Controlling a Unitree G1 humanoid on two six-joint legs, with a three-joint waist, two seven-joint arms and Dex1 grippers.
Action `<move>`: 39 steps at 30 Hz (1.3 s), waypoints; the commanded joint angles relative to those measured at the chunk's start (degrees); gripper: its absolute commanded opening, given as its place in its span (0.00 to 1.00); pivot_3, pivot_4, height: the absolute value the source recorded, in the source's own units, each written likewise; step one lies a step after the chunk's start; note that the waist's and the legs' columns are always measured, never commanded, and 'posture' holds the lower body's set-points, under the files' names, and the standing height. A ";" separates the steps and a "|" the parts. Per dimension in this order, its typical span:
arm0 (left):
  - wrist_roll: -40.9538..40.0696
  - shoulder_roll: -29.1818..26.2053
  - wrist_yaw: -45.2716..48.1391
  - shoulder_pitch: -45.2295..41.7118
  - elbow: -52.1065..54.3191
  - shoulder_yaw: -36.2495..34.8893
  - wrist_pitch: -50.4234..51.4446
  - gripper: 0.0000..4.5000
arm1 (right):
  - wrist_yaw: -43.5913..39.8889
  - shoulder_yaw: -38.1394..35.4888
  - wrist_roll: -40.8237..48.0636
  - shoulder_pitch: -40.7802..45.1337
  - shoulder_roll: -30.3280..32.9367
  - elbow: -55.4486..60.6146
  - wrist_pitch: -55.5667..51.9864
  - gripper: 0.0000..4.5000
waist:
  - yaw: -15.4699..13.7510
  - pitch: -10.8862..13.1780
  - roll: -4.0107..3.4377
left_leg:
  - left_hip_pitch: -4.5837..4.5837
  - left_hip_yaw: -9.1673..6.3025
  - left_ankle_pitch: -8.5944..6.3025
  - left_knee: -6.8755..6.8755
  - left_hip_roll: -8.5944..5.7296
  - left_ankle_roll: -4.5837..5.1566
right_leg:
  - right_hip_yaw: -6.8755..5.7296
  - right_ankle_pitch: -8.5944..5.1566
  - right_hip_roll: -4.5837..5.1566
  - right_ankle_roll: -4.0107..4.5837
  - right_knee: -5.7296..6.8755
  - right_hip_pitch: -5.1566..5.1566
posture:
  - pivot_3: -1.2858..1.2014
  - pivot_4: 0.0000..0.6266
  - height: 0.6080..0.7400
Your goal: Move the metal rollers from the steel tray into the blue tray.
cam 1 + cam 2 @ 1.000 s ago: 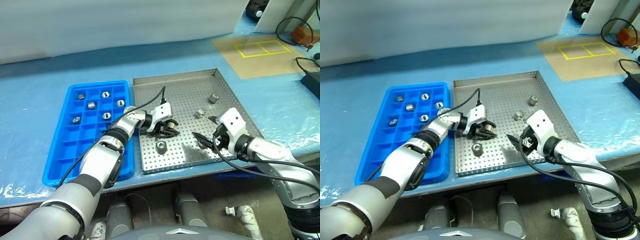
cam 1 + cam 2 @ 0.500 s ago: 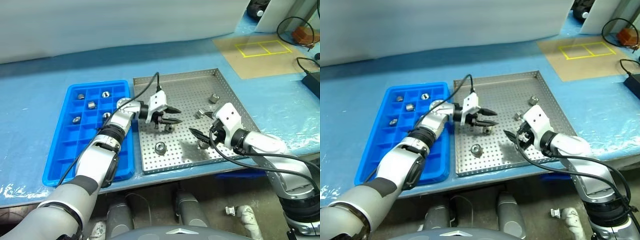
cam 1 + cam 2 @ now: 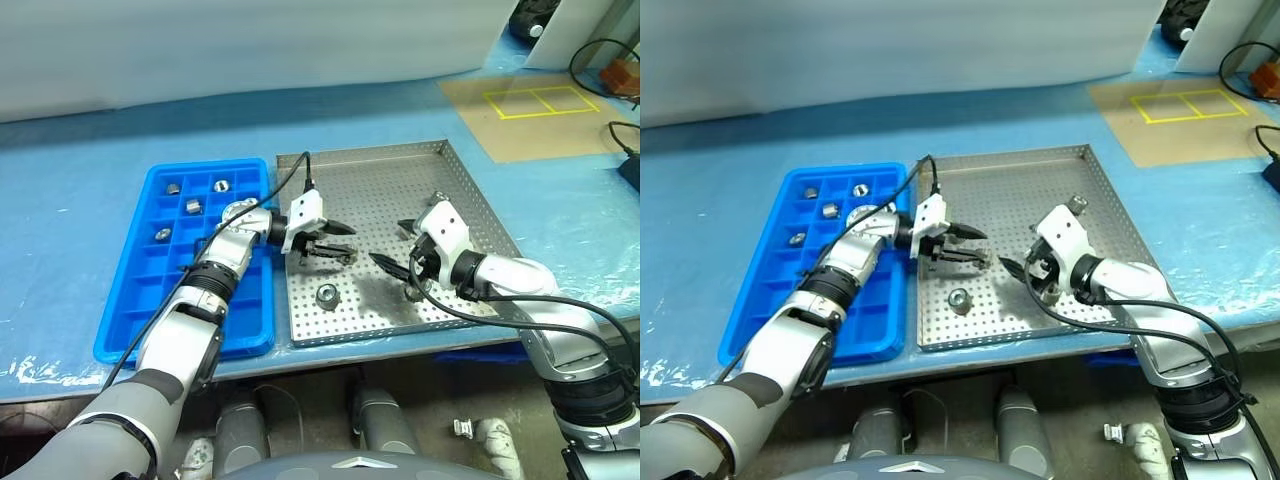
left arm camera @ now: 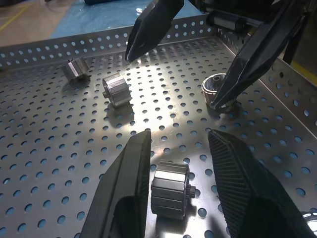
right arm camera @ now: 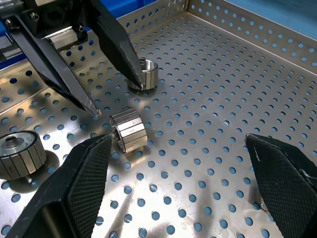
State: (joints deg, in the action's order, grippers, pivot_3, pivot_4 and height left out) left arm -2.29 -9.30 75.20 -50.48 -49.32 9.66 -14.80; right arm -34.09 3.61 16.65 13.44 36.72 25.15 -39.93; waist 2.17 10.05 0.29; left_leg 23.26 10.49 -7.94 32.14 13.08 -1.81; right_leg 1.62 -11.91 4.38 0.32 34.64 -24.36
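Our main worry is the two arms: over the steel tray (image 3: 370,170) on the blue-covered bench (image 3: 80,150), the left gripper (image 3: 348,242) and the right gripper (image 3: 388,240) point at each other with their tips near, so a reach by either could knock the other. The left gripper stands at a narrow spread and holds nothing. A faceted metal roller (image 4: 170,191) lies on its side on the perforated floor under the gap between its fingers, and we judge that closing off-centre would send it rolling away or tip it. The right gripper stands wide and empty, and one finger (image 4: 257,54) ends just beside another roller (image 4: 220,91), which a careless sweep could push aside. A carried roller also has to pass over the two rims where the trays meet, and a loose pinch could drop it there. The steel tray holds at least five rollers. Besides those two, a pair (image 4: 116,89) lies further back and one (image 3: 326,295) stands on end near the front rim. The blue tray (image 3: 150,310), just beside it, shows four rollers (image 3: 193,206), each in its own compartment at the far end. The left arm hides some compartments, and the near ones are empty.
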 commanded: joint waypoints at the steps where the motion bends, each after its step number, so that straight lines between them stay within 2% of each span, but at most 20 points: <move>1: 0.44 1.34 -1.46 -1.58 -3.10 0.55 -0.66 0.42 | 0.38 -1.08 -0.21 -0.68 0.02 2.36 0.69 0.99 | 0.01 0.00 0.00 | 0.00 0.00 0.00 0.00 0.00 0.00 | 0.00 0.00 0.00 0.00 0.00 0.00 | 0.32 0.24 1.00; 3: 0.79 1.84 -2.29 -2.31 -5.68 0.44 -1.20 0.42 | 0.63 -1.03 -0.29 -0.94 -0.10 2.68 0.60 0.99 | 0.09 0.00 0.00 | -0.01 0.00 0.00 -0.01 0.00 0.00 | 0.00 0.00 -0.01 0.00 0.00 0.00 | 0.31 0.24 1.00; 6: 3.05 2.37 -7.82 -3.82 -10.04 0.67 -3.12 0.55 | 1.20 -1.27 -0.43 -1.47 -0.12 3.16 0.42 0.99 | 0.16 0.00 0.00 | -0.02 0.00 0.00 0.00 0.00 0.00 | 0.01 0.00 -0.01 0.00 0.01 0.00 | 0.31 0.24 1.00; 9: 4.42 2.86 -9.35 -4.24 -12.79 1.22 -4.27 0.77 | 1.72 -1.62 -0.53 -2.04 -0.06 3.56 0.25 0.99 | 0.25 -0.01 -0.01 | -0.03 0.00 0.00 0.03 0.00 0.00 | 0.02 0.00 -0.02 -0.01 0.03 0.00 | 0.30 0.24 1.00; 19: 6.45 3.53 -8.06 -3.19 -15.40 2.30 -4.74 0.77 | 2.71 -2.30 -0.41 -3.19 0.03 4.84 -0.42 0.99 | 0.41 -0.04 -0.05 | -0.10 0.00 0.00 0.03 -0.01 0.00 | 0.04 -0.01 -0.01 -0.02 0.03 0.04 | 0.29 0.24 1.00; 25: 8.51 3.40 -10.51 -2.91 -17.08 3.23 -3.93 0.77 | 3.11 -2.33 -0.52 -3.19 0.13 4.71 -0.49 0.99 | 0.49 -0.10 -0.13 | -0.12 0.00 0.00 0.02 -0.01 0.00 | 0.04 -0.01 -0.02 -0.03 0.02 0.04 | 0.29 0.24 1.00; 28: 8.35 3.09 -9.30 -2.86 -17.49 2.91 -3.30 0.64 | 3.28 -2.23 -0.67 -3.12 0.11 4.62 -0.37 0.99 | 0.75 -0.19 -0.24 | -0.14 0.00 0.00 0.02 -0.02 0.00 | 0.04 -0.02 -0.02 -0.04 0.02 0.06 | 0.29 0.24 1.00; 31: 9.81 2.98 -12.46 -3.11 -17.99 3.41 -3.38 0.43 | 3.28 -2.23 -0.74 -3.11 0.04 4.53 -0.26 0.99 | 1.32 -0.23 -0.29 | -0.15 0.00 0.00 0.02 -0.03 -0.01 | 0.04 -0.08 -0.01 -0.14 0.03 0.06 | 0.29 0.24 1.00; 34: 9.53 2.87 -11.27 -3.17 -17.97 3.28 -3.44 0.43 | 3.31 -2.04 -0.87 -2.90 -0.10 4.33 -0.17 0.99 | 1.81 -0.24 -0.29 | -0.15 -0.01 0.00 0.04 -0.04 -0.01 | 0.04 -0.16 -0.01 -0.27 0.03 0.06 | 0.30 0.24 1.00; 37: 9.00 2.42 -8.16 -2.27 -16.93 3.24 -4.15 0.31 | 3.33 -1.85 -1.06 -2.45 -0.21 3.89 -0.02 0.99 | 1.93 -0.24 -0.30 | -0.16 -0.01 0.00 0.02 -0.06 0.00 | 0.04 -0.21 -0.02 -0.36 0.02 0.06 | 0.30 0.24 1.00; 39: 10.01 2.48 -10.31 -2.35 -17.15 3.52 -3.57 0.29 | 3.30 -1.85 -1.12 -2.16 -0.29 3.63 0.05 0.99 | 1.94 -0.24 -0.30 | -0.16 -0.01 0.00 0.00 -0.05 0.00 | 0.04 -0.20 -0.02 -0.33 0.02 0.06 | 0.30 0.24 1.00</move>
State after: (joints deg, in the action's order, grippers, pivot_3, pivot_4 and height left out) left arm 7.16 -6.07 65.77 -54.85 -64.82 12.94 -18.95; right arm -31.06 3.04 15.70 10.35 36.62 27.58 -40.66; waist 4.11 9.81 -0.01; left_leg 23.10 10.49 -7.94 32.14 13.02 -1.81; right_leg 1.66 -12.06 4.36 0.05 34.66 -24.30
